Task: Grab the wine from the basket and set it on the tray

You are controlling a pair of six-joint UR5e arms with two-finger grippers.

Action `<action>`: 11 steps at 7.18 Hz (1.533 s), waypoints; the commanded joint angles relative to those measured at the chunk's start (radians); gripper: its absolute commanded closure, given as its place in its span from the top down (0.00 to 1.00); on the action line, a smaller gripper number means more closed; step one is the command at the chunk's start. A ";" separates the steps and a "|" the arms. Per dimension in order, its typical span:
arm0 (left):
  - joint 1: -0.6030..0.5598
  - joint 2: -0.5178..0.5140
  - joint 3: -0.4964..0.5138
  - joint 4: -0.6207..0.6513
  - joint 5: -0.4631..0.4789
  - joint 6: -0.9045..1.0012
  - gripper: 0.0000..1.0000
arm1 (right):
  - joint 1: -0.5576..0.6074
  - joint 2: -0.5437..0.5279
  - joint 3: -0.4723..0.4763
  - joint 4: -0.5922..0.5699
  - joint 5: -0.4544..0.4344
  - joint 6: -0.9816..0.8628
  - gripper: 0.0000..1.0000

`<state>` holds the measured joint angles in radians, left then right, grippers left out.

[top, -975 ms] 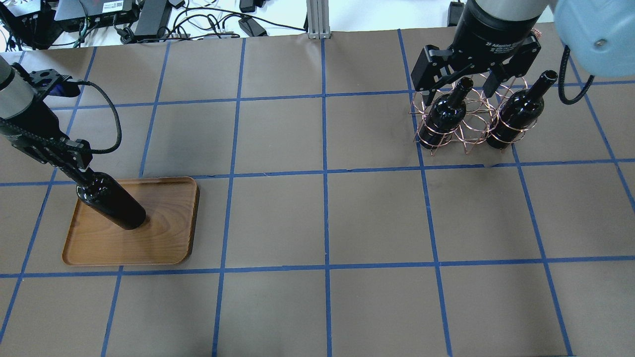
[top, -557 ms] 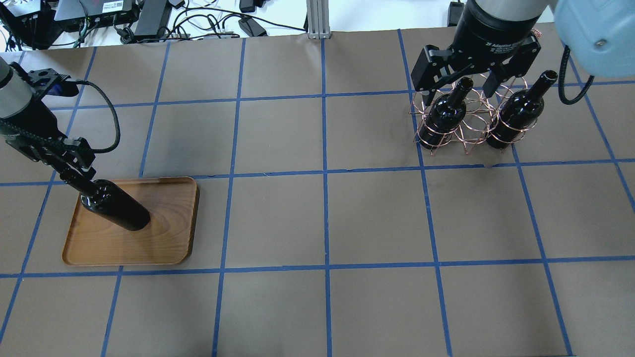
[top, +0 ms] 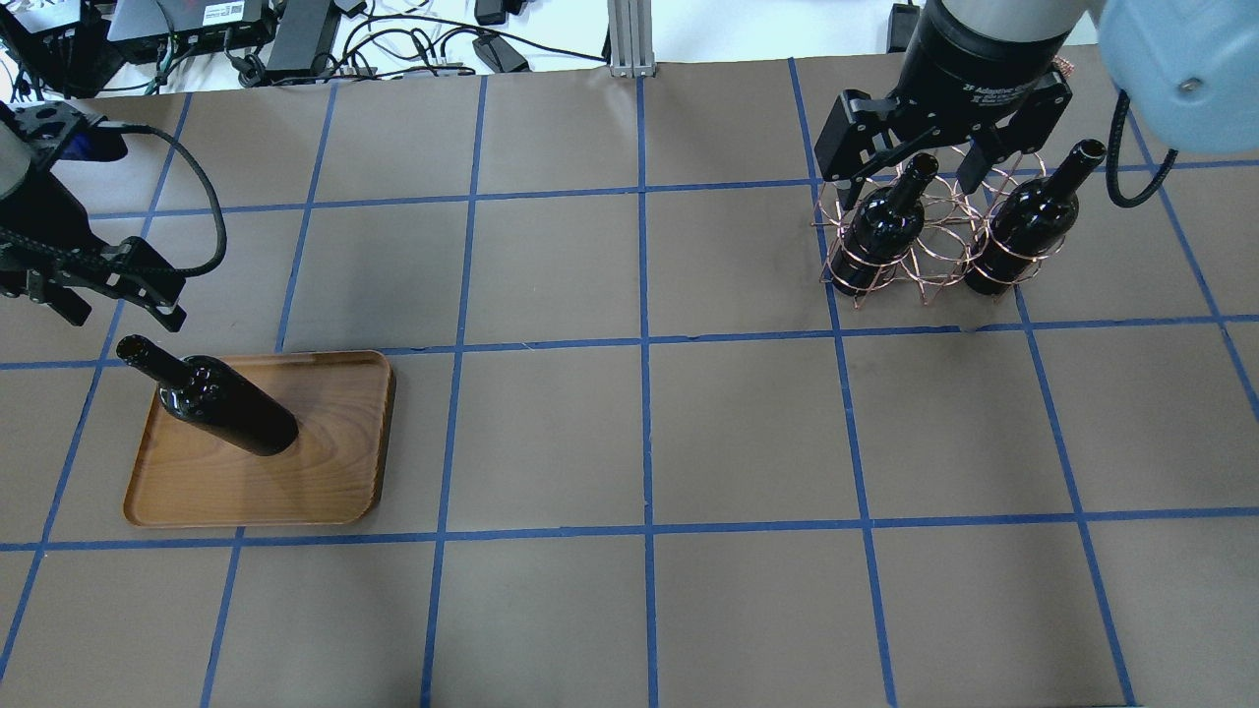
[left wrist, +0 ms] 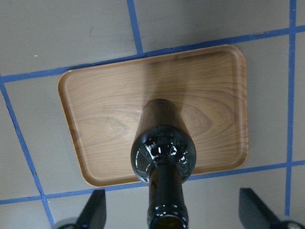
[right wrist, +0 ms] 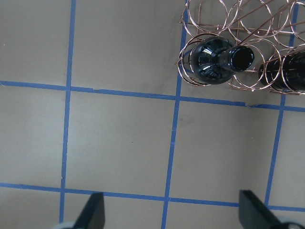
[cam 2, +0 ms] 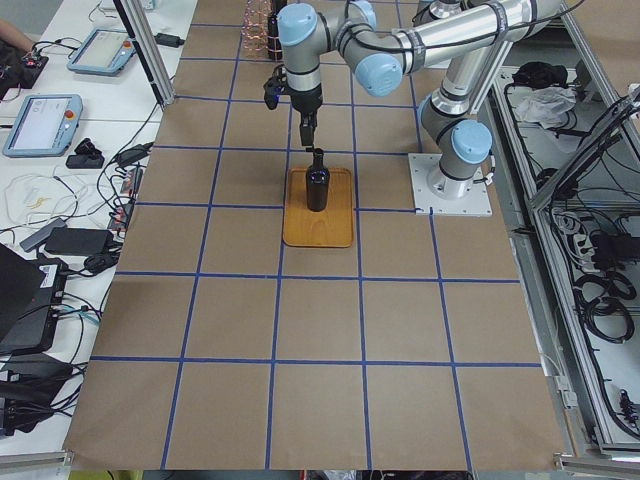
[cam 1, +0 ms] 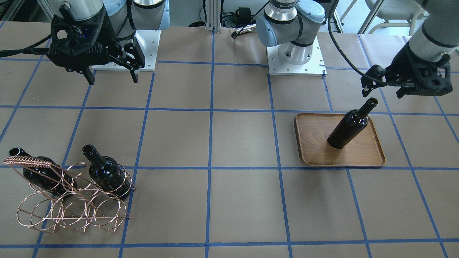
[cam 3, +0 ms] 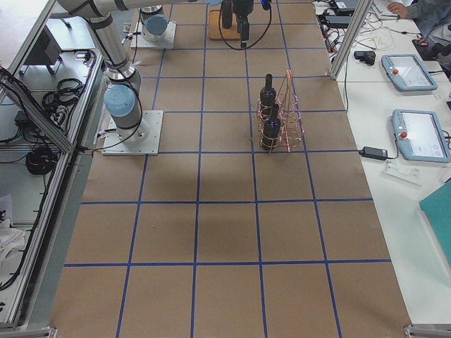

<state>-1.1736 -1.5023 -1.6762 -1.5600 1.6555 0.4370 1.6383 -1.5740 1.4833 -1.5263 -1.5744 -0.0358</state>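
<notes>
- Wine bottle [cam 1: 347, 127] upright on wooden tray [cam 1: 362, 157], front view; left gripper [cam 1: 383, 92] above, jaws apart, empty.
- Overhead: right gripper [top: 900, 182], jaws spread, over wire basket [top: 925, 270] far right; 2 more bottles [top: 878, 236] inside.
- L wrist: neck free, release looks done.
- R wrist: next, centre on a neck, grip.
</notes>
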 commanded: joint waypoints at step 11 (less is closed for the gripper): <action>-0.350 0.070 0.012 0.012 -0.095 -0.363 1.00 | 0.000 0.000 0.000 0.000 0.001 0.001 1.00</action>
<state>-1.5177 -1.4329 -1.6631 -1.5484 1.5614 0.0765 1.6383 -1.5739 1.4833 -1.5263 -1.5739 -0.0353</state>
